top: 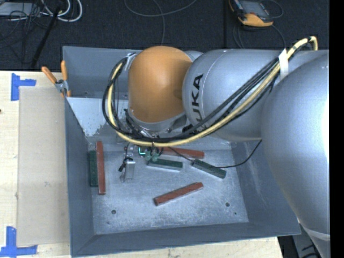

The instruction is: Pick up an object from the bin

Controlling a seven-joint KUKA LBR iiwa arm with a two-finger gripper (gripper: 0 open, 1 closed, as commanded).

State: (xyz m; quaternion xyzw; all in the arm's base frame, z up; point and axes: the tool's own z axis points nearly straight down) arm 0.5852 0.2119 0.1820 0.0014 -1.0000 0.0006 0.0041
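My gripper (pixel 128 169) hangs low over the bin floor, left of centre, under the orange wrist cover. Nothing shows in it. Just right of it lies a dark green stick (pixel 165 164), nearly level. To its left, a red-brown stick (pixel 100 167) and a dark green stick (pixel 93 169) lie side by side, running front to back near the left wall. A brown stick (pixel 178 193) rests slanted on the floor, in front and to the right of the gripper.
Another green stick (pixel 209 169) and a red-brown stick (pixel 186 152) lie right of centre, partly under the arm. The arm and its cables cover the back and right of the bin. Bare floor stretches along the front wall.
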